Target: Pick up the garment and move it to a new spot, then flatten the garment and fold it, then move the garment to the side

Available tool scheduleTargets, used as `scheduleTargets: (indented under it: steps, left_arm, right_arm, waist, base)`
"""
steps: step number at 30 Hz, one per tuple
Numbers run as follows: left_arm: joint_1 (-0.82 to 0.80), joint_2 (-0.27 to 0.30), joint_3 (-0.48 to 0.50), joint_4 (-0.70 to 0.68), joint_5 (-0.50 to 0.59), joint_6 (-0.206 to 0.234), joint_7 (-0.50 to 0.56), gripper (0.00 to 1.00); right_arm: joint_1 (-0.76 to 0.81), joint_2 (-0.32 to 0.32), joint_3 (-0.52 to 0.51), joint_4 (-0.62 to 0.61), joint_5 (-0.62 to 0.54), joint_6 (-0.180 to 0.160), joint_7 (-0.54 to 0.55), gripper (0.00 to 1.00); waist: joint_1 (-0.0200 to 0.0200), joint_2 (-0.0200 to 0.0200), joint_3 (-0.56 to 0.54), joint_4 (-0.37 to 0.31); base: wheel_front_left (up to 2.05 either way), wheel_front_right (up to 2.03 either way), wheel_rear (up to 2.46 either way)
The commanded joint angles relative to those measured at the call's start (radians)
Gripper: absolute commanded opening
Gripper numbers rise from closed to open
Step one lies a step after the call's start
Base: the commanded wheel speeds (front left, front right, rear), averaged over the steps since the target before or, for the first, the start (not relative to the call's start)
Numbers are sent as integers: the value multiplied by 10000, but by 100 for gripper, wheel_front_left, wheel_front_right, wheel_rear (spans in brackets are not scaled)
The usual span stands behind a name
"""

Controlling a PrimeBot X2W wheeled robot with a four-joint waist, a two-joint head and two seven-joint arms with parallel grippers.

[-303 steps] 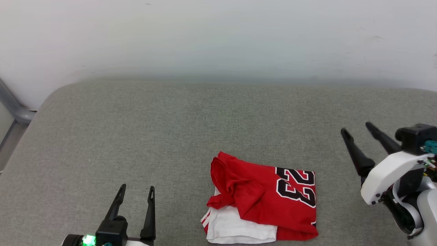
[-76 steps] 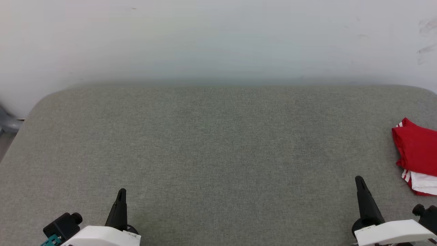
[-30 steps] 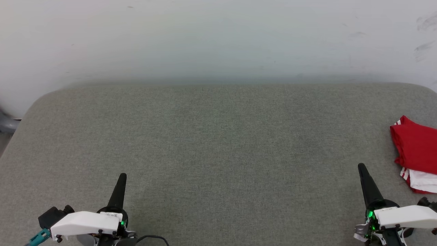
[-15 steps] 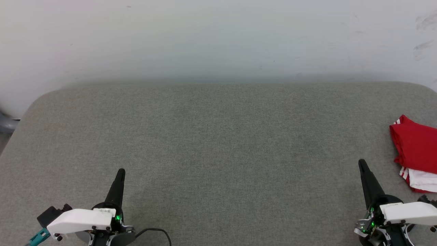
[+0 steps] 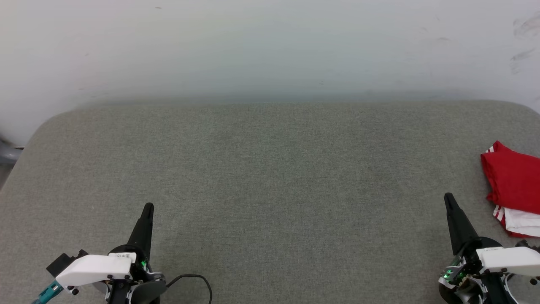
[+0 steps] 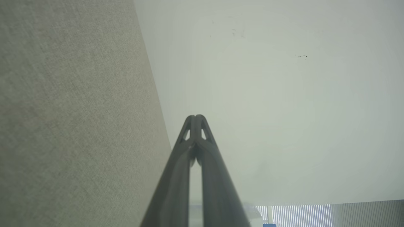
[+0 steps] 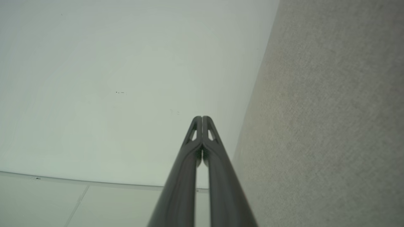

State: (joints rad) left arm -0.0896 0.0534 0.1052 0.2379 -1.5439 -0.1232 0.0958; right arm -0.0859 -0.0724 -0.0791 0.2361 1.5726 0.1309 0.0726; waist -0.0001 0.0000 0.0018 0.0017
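The folded red garment point(image 5: 512, 179) with a white sleeve and striped trim lies at the far right edge of the grey padded table point(image 5: 270, 169) in the head view, partly cut off by the frame. My right gripper point(image 5: 448, 198) is shut and empty, a little to the garment's left and nearer to me. At the lower left my left gripper point(image 5: 147, 207) is shut and empty too. Both wrist views show each pair of fingers pressed together at the tips, left gripper point(image 6: 195, 117) and right gripper point(image 7: 201, 118), pointing toward the pale wall.
A pale wall point(image 5: 270, 46) rises behind the table's far edge. A black cable point(image 5: 194, 280) loops by my left wrist. A grey metal frame part point(image 5: 6, 154) shows off the table's left edge.
Over the last second both arms slid slightly forward, fingertips a little higher in the head view. Ten seconds ago the garment lay in the middle near me; it now rests at the far right.
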Motion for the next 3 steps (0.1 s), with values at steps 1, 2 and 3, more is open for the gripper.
scheduleTargets:
  steps: [1,2,3]
  left_arm:
    - [-178,-11,45,24,-199,-63,77,0]
    - [-189,-12,54,37,-267,-71,93,0]
    - [-207,-15,62,49,-337,-79,104,0]
  right_arm:
    - [-210,6,-25,29,183,-3,94,0]
    - [-223,9,-33,41,250,-3,91,0]
    - [-231,10,-42,44,317,-3,112,0]
  waist:
    - [1,0,2,-2]
    - [1,0,3,-4]
    - [1,0,5,-6]
  base:
    - [0,0,0]
    - [0,0,0]
    - [0,0,0]
